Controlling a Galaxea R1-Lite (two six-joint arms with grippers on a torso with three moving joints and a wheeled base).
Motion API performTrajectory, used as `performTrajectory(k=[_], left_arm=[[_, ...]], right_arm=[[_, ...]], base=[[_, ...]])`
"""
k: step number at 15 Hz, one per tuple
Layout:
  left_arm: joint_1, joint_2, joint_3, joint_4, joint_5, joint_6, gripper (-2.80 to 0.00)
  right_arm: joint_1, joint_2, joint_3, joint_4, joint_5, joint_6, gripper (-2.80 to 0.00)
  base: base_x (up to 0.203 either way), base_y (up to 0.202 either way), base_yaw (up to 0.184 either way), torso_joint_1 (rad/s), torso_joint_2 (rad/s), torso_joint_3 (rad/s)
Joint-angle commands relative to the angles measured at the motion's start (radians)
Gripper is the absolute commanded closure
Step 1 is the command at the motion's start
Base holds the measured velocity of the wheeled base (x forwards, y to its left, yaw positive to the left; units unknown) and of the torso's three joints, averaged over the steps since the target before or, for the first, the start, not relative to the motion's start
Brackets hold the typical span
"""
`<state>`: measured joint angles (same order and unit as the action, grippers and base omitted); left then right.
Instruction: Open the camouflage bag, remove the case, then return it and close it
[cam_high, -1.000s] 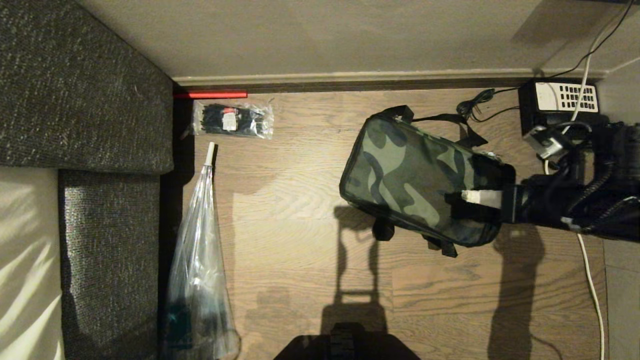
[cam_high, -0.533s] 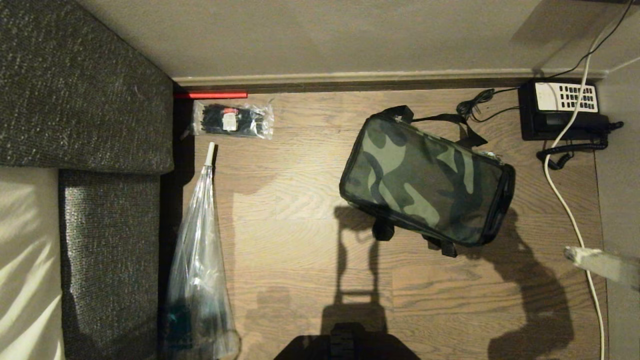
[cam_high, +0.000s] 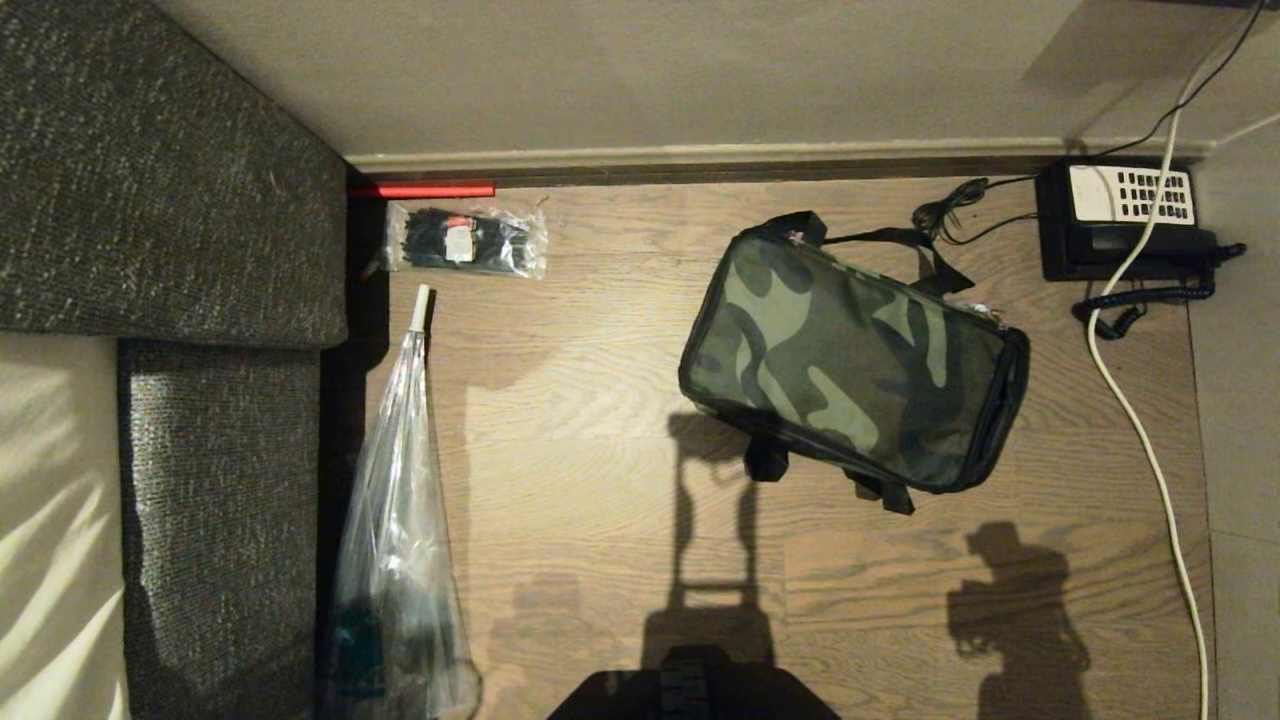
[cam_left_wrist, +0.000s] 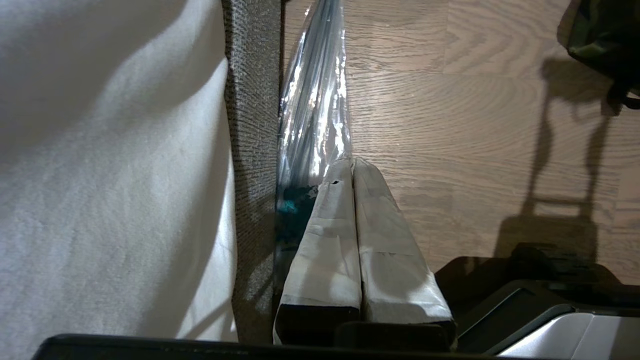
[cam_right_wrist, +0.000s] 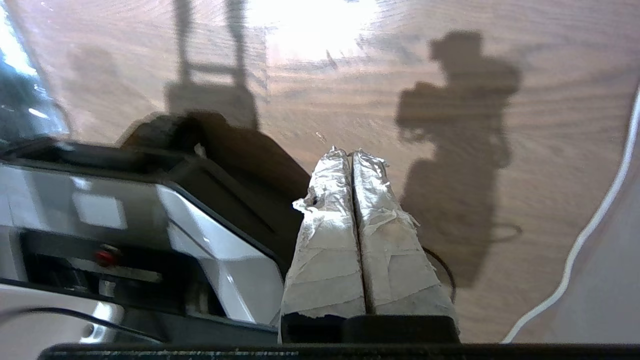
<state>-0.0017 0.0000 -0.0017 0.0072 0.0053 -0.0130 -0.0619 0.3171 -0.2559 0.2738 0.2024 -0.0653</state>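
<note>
Bag (cam_high: 850, 365) was laid zipped on the floor (cam_high: 600, 420), right gripper (cam_right_wrist: 352, 155) pressed closed and empty, left gripper (cam_left_wrist: 350, 162) closed beside the sofa (cam_left_wrist: 252, 100).

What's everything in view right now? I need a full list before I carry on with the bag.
camouflage bag: one, green-tan-black with black straps, lying closed on the floor right of centre
telephone: one, black with white keypad, far right by the wall
white cable: one, running down the right edge of the floor
packet of cable ties: one, clear with black ties, near the wall beside the sofa
clear folded umbrella: one, long, lying along the sofa edge
sofa: one, dark grey, left side
red strip: one, at the skirting
left gripper: shut, white-taped, beside the sofa
right gripper: shut, white-taped, empty, over bare floor
</note>
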Motion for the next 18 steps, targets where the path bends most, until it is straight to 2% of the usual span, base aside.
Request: performTrajectory(k=[1, 3, 4, 7, 9, 11, 12, 13, 14, 15, 16, 18], left_arm=[[0.001, 0.000, 0.000, 0.000, 0.001, -0.001, 0.00], [0.001, 0.000, 0.000, 0.000, 0.001, -0.001, 0.00], [0.000, 0.000, 0.000, 0.000, 0.001, -0.001, 0.00], [0.001, -0.001, 0.000, 0.000, 0.001, -0.001, 0.00], [0.000, 0.000, 0.000, 0.000, 0.001, -0.001, 0.00], [0.000, 0.000, 0.000, 0.000, 0.001, -0.001, 0.00], [0.000, -0.001, 0.000, 0.000, 0.001, -0.001, 0.00], [0.000, 0.000, 0.000, 0.000, 0.001, -0.001, 0.00], [0.000, -0.002, 0.000, 0.000, 0.001, -0.001, 0.00], [0.000, -0.001, 0.000, 0.000, 0.001, -0.001, 0.00], [0.002, -0.001, 0.000, 0.000, 0.001, -0.001, 0.00], [0.000, 0.000, 0.000, 0.000, 0.001, -0.001, 0.00]], right_arm=[[-0.014, -0.077, 0.100, -0.107, -0.046, -0.001, 0.00], [-0.015, -0.077, 0.210, -0.268, -0.096, 0.002, 0.00], [-0.021, -0.077, 0.230, -0.297, -0.109, 0.026, 0.00], [-0.029, -0.076, 0.225, -0.289, -0.103, 0.030, 0.00], [-0.084, -0.074, 0.221, -0.276, -0.100, 0.047, 0.00], [-0.098, -0.077, 0.219, -0.276, -0.097, 0.050, 0.00], [-0.095, -0.078, 0.219, -0.278, -0.090, 0.041, 0.00], [-0.071, -0.078, 0.222, -0.286, -0.095, -0.009, 0.00], [-0.059, -0.077, 0.228, -0.299, -0.125, -0.063, 0.00], [-0.057, -0.076, 0.232, -0.286, -0.173, -0.057, 0.00], [-0.057, -0.074, 0.229, -0.255, -0.184, -0.033, 0.00], [-0.150, -0.074, 0.226, -0.241, -0.183, -0.035, 0.00]], base=[[0.000, 0.000, 0.000, 0.000, 0.00, 0.000], [0.000, 0.000, 0.000, 0.000, 0.00, 0.000], [0.000, 0.000, 0.000, 0.000, 0.00, 0.000], [0.000, 0.000, 0.000, 0.000, 0.00, 0.000], [0.000, 0.000, 0.000, 0.000, 0.00, 0.000], [0.000, 0.000, 0.000, 0.000, 0.00, 0.000], [0.000, 0.000, 0.000, 0.000, 0.00, 0.000], [0.000, 0.000, 0.000, 0.000, 0.00, 0.000], [0.000, 0.000, 0.000, 0.000, 0.00, 0.000], [0.000, 0.000, 0.000, 0.000, 0.00, 0.000], [0.000, 0.000, 0.000, 0.000, 0.00, 0.000], [0.000, 0.000, 0.000, 0.000, 0.00, 0.000]])
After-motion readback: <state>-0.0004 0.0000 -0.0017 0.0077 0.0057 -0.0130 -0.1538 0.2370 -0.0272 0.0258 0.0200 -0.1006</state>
